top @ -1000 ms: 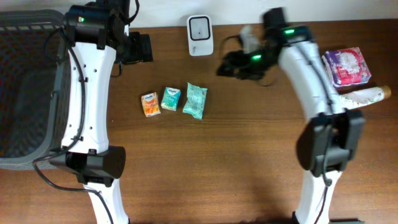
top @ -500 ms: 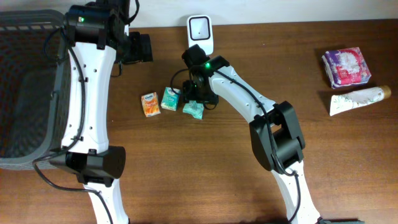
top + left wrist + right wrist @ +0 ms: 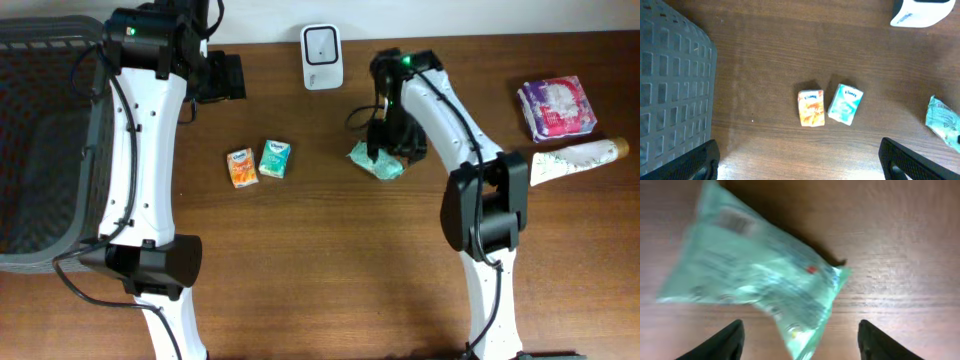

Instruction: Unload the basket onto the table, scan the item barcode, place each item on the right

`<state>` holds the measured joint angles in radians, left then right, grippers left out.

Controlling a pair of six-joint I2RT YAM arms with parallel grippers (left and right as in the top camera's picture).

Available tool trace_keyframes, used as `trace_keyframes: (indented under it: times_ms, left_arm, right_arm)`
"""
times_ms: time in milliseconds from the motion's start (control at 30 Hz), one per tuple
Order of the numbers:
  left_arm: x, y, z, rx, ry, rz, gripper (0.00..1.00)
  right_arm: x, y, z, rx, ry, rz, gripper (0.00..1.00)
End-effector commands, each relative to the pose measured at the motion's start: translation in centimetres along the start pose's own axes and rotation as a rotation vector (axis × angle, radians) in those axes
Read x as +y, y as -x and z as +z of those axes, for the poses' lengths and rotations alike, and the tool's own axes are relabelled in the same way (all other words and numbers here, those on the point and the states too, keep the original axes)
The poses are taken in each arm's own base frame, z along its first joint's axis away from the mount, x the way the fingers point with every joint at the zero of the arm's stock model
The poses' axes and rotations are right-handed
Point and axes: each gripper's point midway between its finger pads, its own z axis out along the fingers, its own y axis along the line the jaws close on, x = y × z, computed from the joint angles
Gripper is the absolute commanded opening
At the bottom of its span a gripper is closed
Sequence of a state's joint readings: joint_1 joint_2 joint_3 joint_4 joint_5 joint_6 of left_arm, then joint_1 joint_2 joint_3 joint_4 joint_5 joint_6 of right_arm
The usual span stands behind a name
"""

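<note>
Overhead, the soft mint-green plastic packet (image 3: pixel 375 161) lies on the brown wooden table (image 3: pixel 330 260), down-right of the white barcode scanner (image 3: pixel 322 43). My right gripper (image 3: pixel 383 145) hangs right over it and the left gripper (image 3: pixel 225 77) is well apart, so the right arm is nearer.

Left wrist: those jaws gape fully, empty; the packet shows at the right edge.

Right wrist: the black fingers (image 3: pixel 732 340) are spread, gripping nothing. The packet lies flat, its long axis slanting across the gap, one corner between the tips.
</note>
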<state>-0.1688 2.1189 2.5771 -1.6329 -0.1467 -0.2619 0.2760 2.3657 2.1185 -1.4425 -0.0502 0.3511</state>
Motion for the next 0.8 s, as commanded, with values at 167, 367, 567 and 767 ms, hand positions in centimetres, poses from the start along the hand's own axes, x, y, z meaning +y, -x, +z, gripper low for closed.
trace_keyframes:
  times_ms: [167,367,567,767]
  left_arm:
    - [0.1,0.2,-0.6,-0.017,-0.004,-0.009,0.99]
    - [0.1,0.2,-0.6,-0.017,-0.004,-0.009,0.99]
    - [0.1,0.2,-0.6,-0.017,-0.004,-0.01,0.99]
    - [0.1,0.2,-0.6,-0.017,-0.004,-0.01,0.99]
  right_arm:
    - [3.2,-0.1,-0.8,-0.129,-0.296,-0.452,0.76]
    - [1.2,1.4,1.9,-0.159,-0.427,-0.513,0.78]
    - [1.5,1.4,3.9,-0.149,-0.366,-0.527,0.27]
    - [6.2,0.3,-0.3,-0.092,0.124,-0.438,0.22]
